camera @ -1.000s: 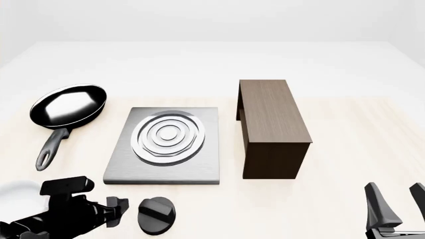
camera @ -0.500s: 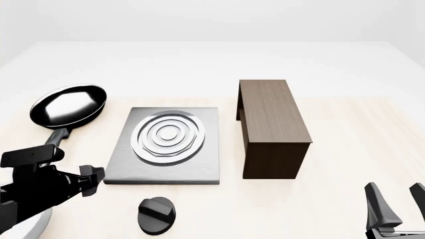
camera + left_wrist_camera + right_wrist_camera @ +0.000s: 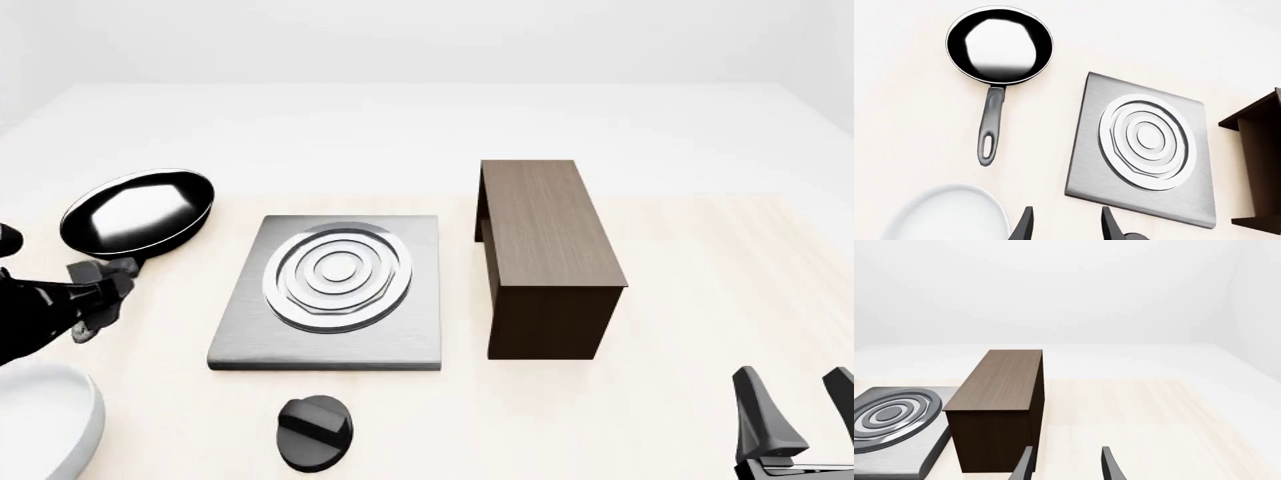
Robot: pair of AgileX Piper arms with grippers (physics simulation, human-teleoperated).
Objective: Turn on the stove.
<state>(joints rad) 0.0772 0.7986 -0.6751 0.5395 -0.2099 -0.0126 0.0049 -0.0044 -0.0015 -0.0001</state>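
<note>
The stove is a square brushed-grey plate (image 3: 424, 310) with a silver ring burner (image 3: 338, 272), at the table's middle left. Its separate black round knob (image 3: 315, 432) lies on the table just in front of the plate, ridge up, with nothing touching it. My left gripper (image 3: 104, 286) is open and empty at the far left, raised over the pan handle, well away from the knob. Its wrist view shows the open fingers (image 3: 1066, 226) and the stove (image 3: 1089, 170), and the edge of the knob at the bottom. My right gripper (image 3: 803, 405) is open and empty at the front right corner (image 3: 1066, 465).
A black frying pan (image 3: 138, 212) lies left of the stove and shows in the left wrist view (image 3: 999, 44). A dark brown wooden cabinet (image 3: 547, 250) stands right of the stove (image 3: 997, 410). A white dish (image 3: 40, 425) sits at the front left (image 3: 947, 215).
My left arm has drawn back from beside the knob, going left and farther up the table to the pan handle, uncovering the white dish. The right arm has not moved.
</note>
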